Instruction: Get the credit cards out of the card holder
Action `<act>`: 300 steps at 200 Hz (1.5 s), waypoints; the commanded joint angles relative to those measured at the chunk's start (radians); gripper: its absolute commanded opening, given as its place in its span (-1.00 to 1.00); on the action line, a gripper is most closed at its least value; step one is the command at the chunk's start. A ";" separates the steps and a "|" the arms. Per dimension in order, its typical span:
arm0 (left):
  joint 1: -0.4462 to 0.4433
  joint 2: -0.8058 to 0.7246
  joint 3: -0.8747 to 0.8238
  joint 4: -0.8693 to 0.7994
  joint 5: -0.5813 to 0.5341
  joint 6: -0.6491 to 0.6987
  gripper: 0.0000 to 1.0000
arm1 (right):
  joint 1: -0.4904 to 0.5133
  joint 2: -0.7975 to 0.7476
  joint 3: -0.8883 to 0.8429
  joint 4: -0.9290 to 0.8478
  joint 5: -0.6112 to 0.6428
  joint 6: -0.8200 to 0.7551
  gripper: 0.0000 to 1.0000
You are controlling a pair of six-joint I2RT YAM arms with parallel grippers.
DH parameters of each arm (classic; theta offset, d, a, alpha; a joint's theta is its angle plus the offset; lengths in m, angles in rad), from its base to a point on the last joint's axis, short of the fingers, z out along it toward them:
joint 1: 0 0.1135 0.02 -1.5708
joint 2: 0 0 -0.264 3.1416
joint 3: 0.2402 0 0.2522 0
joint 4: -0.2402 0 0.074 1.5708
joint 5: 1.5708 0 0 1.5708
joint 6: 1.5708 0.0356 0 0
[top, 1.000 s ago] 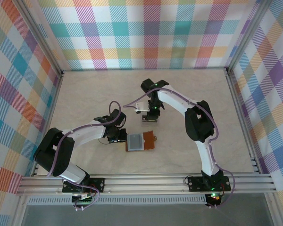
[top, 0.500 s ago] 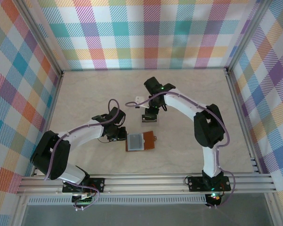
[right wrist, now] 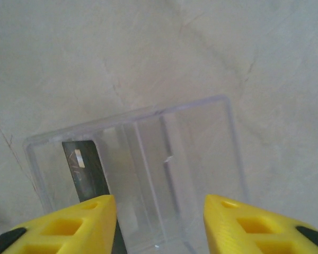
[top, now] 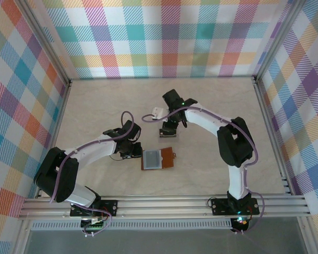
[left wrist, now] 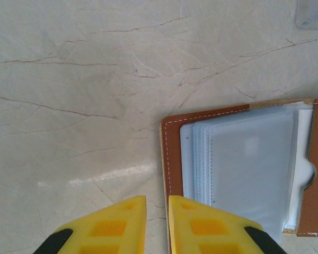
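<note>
Since half a second ago your right gripper (right wrist: 159,205) has shifted a few centimetres. It hangs over the clear tray (right wrist: 204,137) with its jaws wide apart, and a dark card (right wrist: 86,177) lies inside by the tray's front wall. Your left gripper (left wrist: 157,207) has stayed put, jaws nearly together on nothing, at the left edge of the card holder (left wrist: 172,159). The holder lies open mid-table (top: 95,106), brown, showing stacked cloudy sleeves (left wrist: 249,164).

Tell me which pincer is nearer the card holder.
Left. The left pincer sits at the card holder's left edge; the right pincer hovers farther back, over the clear tray.
</note>
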 commanded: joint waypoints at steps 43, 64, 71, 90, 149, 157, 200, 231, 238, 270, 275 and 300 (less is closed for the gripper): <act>0.005 -0.034 0.020 -0.033 0.003 -0.015 -0.61 | 0.008 -0.027 -0.090 0.080 -0.039 -0.004 0.09; 0.005 -0.043 0.024 -0.037 0.002 -0.017 -0.60 | 0.007 -0.065 -0.110 0.136 -0.039 0.016 0.10; 0.004 -0.046 0.025 -0.039 0.002 -0.016 -0.60 | 0.007 -0.077 -0.113 0.150 -0.041 0.023 0.11; 0.004 -0.055 0.030 -0.047 -0.004 -0.015 -0.60 | 0.007 -0.096 -0.117 0.185 -0.028 0.036 0.12; 0.004 -0.065 0.046 -0.068 -0.011 -0.010 -0.60 | 0.004 -0.047 -0.106 0.229 0.044 0.014 0.17; 0.004 -0.064 0.047 -0.070 -0.011 -0.010 -0.60 | 0.004 -0.032 -0.105 0.233 0.053 0.010 0.17; 0.004 -0.070 0.048 -0.073 -0.010 -0.012 -0.59 | 0.004 0.002 -0.123 0.219 0.048 -0.009 0.17; 0.004 -0.070 0.049 -0.070 -0.005 -0.014 -0.59 | 0.006 -0.027 -0.141 0.231 0.037 0.000 0.16; 0.002 -0.070 0.049 -0.070 -0.004 -0.015 -0.59 | 0.008 -0.042 -0.145 0.234 0.035 0.007 0.17; 0.001 -0.068 0.051 -0.053 0.010 -0.019 -0.60 | 0.013 -0.132 -0.145 0.236 -0.012 0.071 0.18; 0.001 -0.065 0.053 -0.048 0.014 -0.022 -0.60 | 0.013 -0.146 -0.142 0.229 -0.024 0.092 0.18; 0.001 -0.061 0.056 -0.007 0.045 -0.035 -0.60 | 0.016 -0.199 -0.121 0.158 -0.113 0.250 0.20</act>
